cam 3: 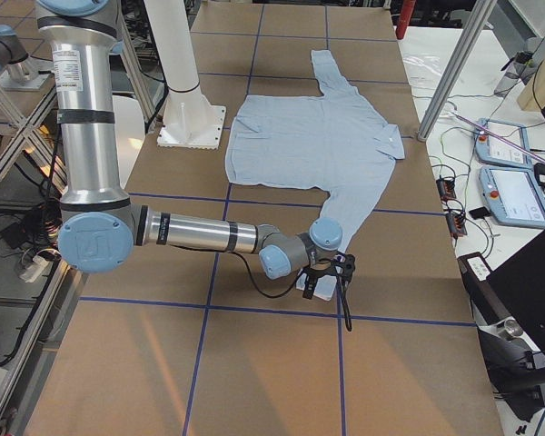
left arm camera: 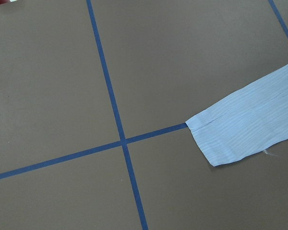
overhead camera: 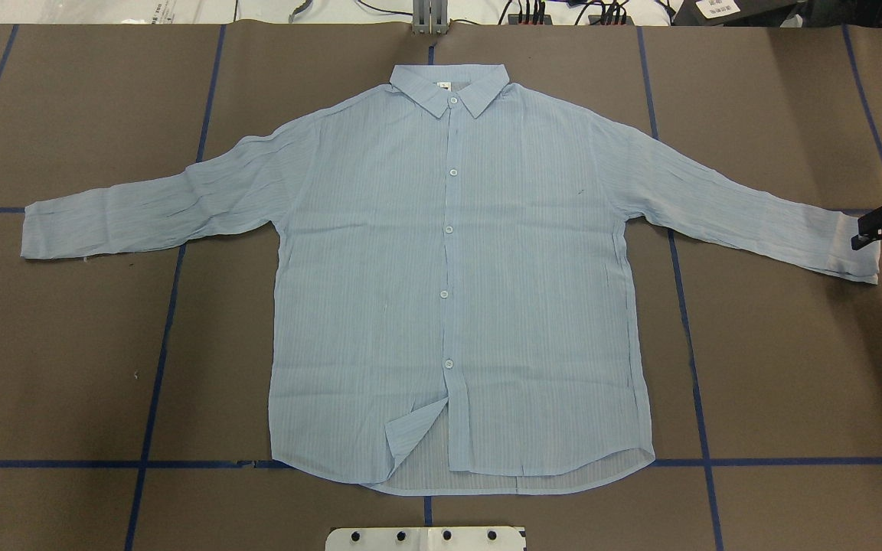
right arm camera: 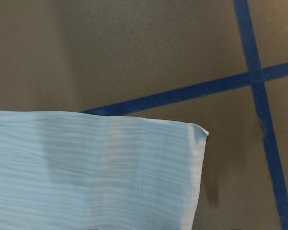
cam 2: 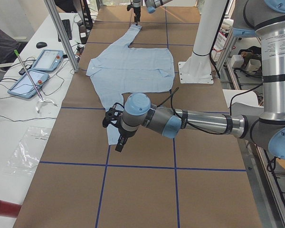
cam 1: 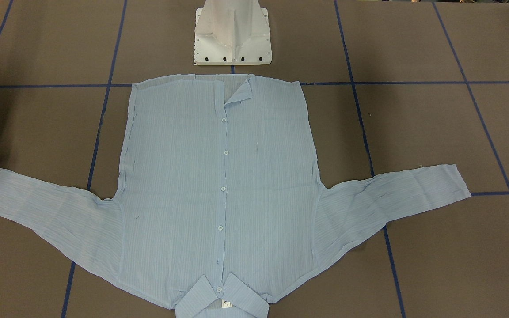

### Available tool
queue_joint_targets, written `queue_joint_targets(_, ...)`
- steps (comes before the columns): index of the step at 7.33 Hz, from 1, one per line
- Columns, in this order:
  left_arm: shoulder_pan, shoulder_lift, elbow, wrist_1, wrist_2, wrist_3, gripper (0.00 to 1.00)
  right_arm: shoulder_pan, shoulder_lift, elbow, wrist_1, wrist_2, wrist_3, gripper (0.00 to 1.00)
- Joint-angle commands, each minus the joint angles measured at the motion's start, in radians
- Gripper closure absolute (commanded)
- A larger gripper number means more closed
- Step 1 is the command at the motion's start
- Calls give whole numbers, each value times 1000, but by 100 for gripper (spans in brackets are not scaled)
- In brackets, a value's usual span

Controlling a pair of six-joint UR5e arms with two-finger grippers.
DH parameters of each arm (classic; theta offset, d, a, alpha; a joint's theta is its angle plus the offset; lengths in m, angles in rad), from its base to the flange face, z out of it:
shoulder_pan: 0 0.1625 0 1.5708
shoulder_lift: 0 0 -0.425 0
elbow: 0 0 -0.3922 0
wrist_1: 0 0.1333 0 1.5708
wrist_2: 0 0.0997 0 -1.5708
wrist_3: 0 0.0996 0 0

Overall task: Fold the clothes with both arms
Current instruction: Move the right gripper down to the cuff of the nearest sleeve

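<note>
The clothes are one light blue striped shirt [overhead camera: 449, 268] lying flat and buttoned on the brown table, collar [overhead camera: 449, 86] at the far side and both sleeves spread out. A corner of the hem [overhead camera: 414, 432] is turned back. My right gripper [overhead camera: 881, 233] sits at the right sleeve's cuff [right arm camera: 149, 172], fingers apart, and the cloth lies flat. My left gripper [cam 2: 116, 135] hangs above the left sleeve's cuff [left arm camera: 235, 129]. It shows only in the exterior left view, and it is open.
The white pedestal base [cam 1: 232, 39] stands just in front of the shirt's hem. Blue tape lines [overhead camera: 158, 337] grid the brown table. A side bench with tablets [cam 2: 42, 61] and metal frame posts [cam 2: 61, 33] runs along the far table edge.
</note>
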Motion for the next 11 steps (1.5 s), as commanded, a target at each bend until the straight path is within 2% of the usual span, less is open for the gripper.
queue_joint_targets(1,0,0,-1,0,0,1,0,-7,8,-10,1,0,37,9)
queue_joint_targets(5,-2,0,-5,0,0,1,0,-15,6,-31,-1,2,37,14)
queue_joint_targets(7,0,0,-5,2,0,1,0,-20,8,-34,-1,2,40,26)
queue_joint_targets(8,0,0,-5,0,0,1,0,-21,6,-34,-1,0,43,45)
queue_joint_targets(9,0,0,-7,0,0,1,0,-21,8,-34,-1,2,68,70)
queue_joint_targets(10,-2,0,-7,0,0,1,0,-21,8,-34,-1,3,71,100)
queue_joint_targets(11,-2,0,-8,2,0,1,0,-21,8,-25,1,6,75,100)
